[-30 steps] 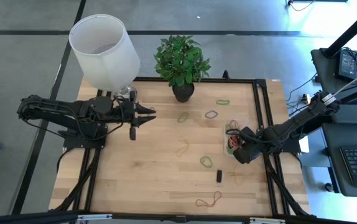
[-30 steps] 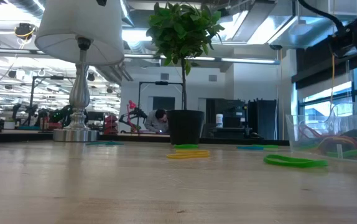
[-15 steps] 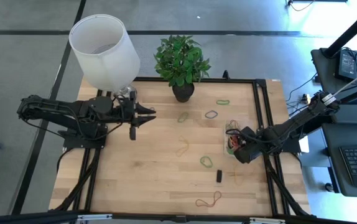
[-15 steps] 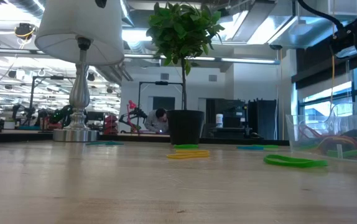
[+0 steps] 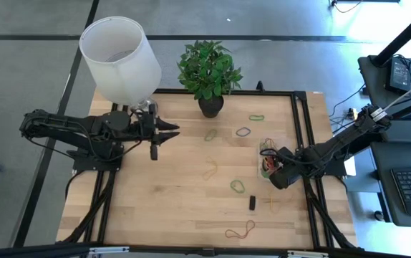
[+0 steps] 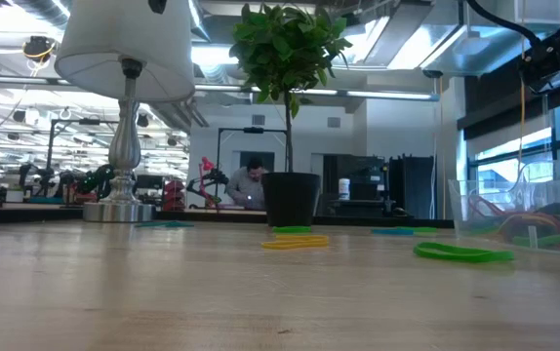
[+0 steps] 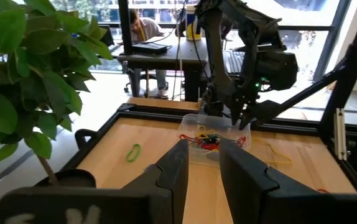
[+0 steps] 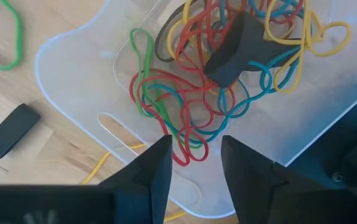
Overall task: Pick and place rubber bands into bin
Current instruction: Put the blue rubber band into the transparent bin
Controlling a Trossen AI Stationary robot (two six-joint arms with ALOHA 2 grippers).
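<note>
A tangle of red, yellow, green and blue rubber bands (image 8: 216,99) lies inside the clear plastic bin (image 8: 79,68) at the table's right side. The right gripper (image 8: 194,165) hangs just above that pile, its fingers parted and holding nothing. More rubber bands and a small black block (image 5: 252,203) lie scattered across the wooden table (image 5: 177,208). The left gripper (image 5: 164,134) waits beside the lamp (image 5: 119,61), fingers slightly apart, empty.
</note>
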